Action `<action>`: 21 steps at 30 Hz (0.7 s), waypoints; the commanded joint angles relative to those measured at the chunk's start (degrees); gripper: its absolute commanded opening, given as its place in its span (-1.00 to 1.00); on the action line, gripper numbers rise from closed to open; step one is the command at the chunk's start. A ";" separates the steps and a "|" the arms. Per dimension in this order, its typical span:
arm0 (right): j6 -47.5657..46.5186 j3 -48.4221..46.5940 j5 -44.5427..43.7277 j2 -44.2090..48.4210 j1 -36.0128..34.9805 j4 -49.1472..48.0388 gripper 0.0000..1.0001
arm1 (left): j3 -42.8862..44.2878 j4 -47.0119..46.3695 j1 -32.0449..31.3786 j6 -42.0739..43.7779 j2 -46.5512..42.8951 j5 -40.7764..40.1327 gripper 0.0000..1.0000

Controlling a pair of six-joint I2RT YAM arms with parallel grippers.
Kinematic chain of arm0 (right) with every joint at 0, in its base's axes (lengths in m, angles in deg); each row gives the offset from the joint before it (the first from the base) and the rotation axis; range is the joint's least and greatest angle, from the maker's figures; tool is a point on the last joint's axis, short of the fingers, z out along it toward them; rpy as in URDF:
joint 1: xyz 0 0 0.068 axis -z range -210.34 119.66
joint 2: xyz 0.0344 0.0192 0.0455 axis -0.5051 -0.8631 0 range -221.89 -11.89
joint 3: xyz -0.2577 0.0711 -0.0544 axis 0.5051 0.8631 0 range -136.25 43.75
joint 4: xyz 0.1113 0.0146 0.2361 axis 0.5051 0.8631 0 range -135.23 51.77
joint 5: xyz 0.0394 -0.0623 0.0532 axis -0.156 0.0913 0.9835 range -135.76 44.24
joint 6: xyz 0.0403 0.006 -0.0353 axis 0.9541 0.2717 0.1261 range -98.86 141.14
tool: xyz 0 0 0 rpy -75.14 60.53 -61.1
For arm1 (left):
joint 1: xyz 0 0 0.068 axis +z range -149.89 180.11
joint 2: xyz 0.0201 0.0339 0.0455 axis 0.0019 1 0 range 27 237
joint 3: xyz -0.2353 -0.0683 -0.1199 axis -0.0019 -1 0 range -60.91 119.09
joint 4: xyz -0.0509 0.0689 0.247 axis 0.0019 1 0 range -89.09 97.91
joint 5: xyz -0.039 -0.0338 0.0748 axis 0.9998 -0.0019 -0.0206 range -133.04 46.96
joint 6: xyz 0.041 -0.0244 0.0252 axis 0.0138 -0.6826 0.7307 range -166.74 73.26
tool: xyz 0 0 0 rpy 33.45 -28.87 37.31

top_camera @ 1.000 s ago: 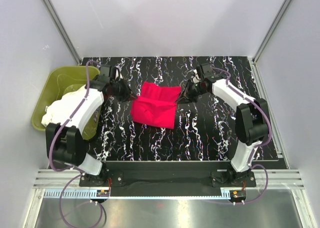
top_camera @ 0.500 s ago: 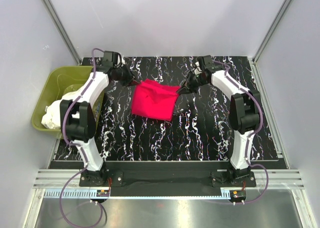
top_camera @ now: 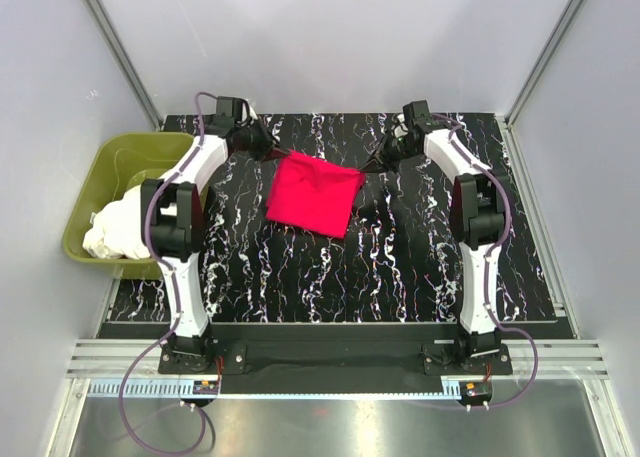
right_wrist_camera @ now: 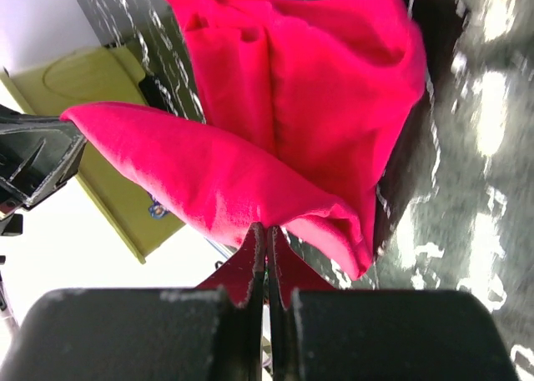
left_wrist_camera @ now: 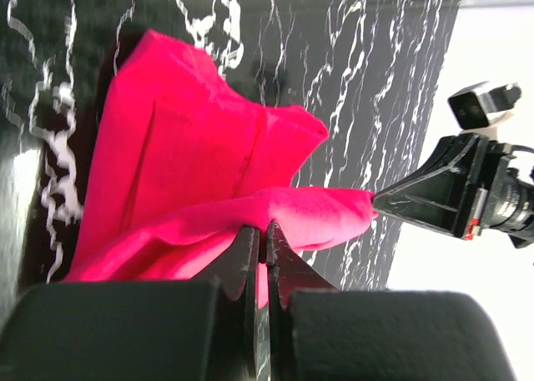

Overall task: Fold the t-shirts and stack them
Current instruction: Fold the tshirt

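Observation:
A crimson-red t-shirt (top_camera: 312, 193) lies folded near the back middle of the black marbled table (top_camera: 400, 257). My left gripper (top_camera: 270, 153) is shut on its far left corner, my right gripper (top_camera: 372, 167) shut on its far right corner. In the left wrist view the red t-shirt (left_wrist_camera: 209, 172) is pinched between the closed fingertips of the left gripper (left_wrist_camera: 260, 229), its upper edge lifted. Likewise, in the right wrist view, the right gripper (right_wrist_camera: 265, 229) pinches a fold of the red t-shirt (right_wrist_camera: 309, 106). White t-shirts (top_camera: 120, 227) are heaped in the tub.
An olive-green plastic tub (top_camera: 100, 167) stands off the table's left side, also seen as a yellow-green shape (right_wrist_camera: 108, 131) in the right wrist view. White walls and metal frame posts enclose the back and sides. Both arms stretch far toward the back.
Both grippers have moved toward the back of the table, carrying the red shirt's far edge. The cloth has gone from a bunched fold to a flatter, squarer shape farther back.

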 commanded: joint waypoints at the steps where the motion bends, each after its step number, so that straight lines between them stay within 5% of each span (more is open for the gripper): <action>1: 0.03 -4.85 2.64 -2.67 0.76 0.24 -1.00 | 5.01 -5.32 0.59 -1.66 2.34 3.13 -1.00; 9: 0.99 -10.04 2.11 -7.06 1.56 -0.02 -1.00 | 13.08 -5.51 0.67 -0.18 10.16 2.60 -0.71; 17: 5.30 -10.56 -2.53 -10.49 3.49 -8.54 -0.98 | 28.37 4.59 -0.12 10.54 18.77 -11.01 0.09; 21: 4.08 -14.77 -6.32 -13.21 4.72 -4.62 -0.65 | 34.12 10.67 -1.17 14.77 15.11 -15.59 0.26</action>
